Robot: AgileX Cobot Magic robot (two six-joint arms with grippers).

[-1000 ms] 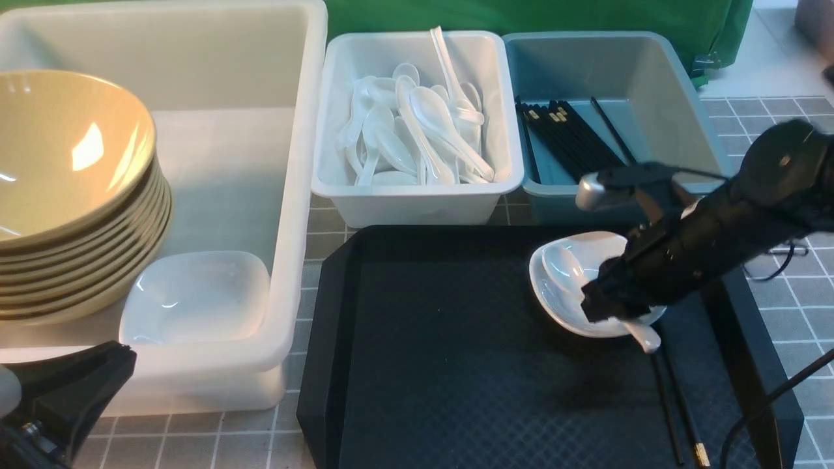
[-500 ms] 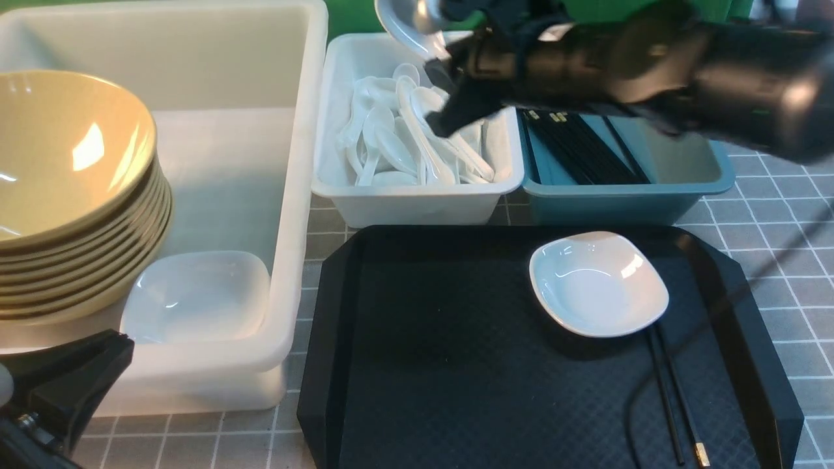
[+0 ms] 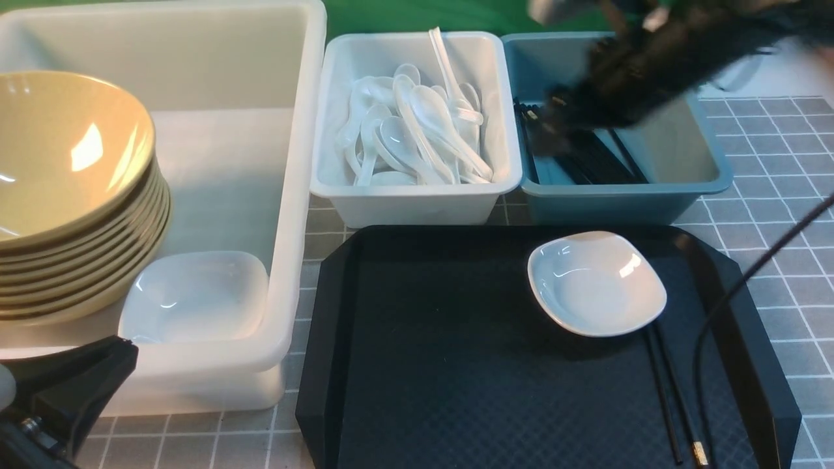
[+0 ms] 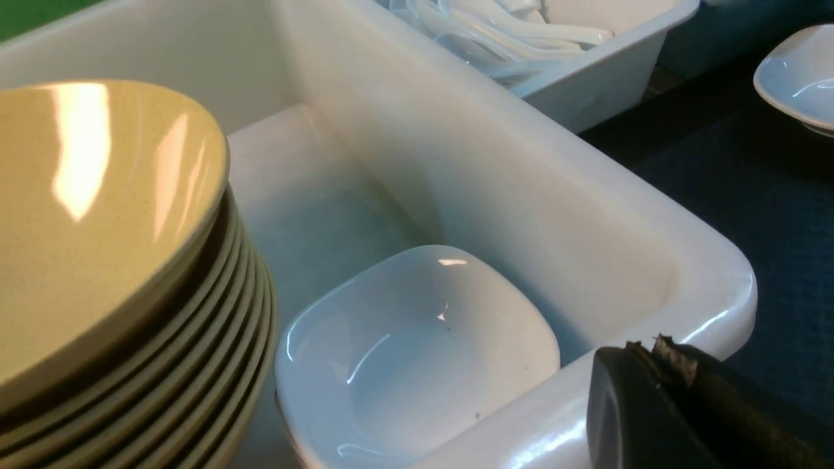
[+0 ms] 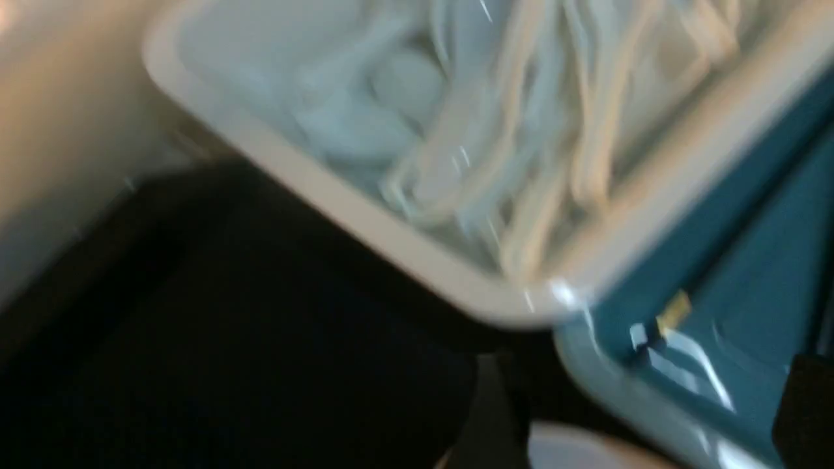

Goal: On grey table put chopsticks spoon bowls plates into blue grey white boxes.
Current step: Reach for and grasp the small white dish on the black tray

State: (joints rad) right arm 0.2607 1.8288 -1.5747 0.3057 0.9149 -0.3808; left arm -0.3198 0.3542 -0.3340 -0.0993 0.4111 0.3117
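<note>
On the bench (image 3: 775, 130) I see a big tub (image 3: 306, 163) at the left, with bowls (image 3: 65, 150) and a plate (image 3: 195, 296) in it. Right of it sit a spoon box (image 3: 417, 202), then a chopstick box (image 3: 599, 208). In front, a tray (image 3: 456, 358) holds a second plate (image 3: 596, 283) and chopsticks (image 3: 677, 391).

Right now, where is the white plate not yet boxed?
In the front view, the plate lies on the black tray's right side, near the blue-grey box, with chopsticks beside it.
</note>
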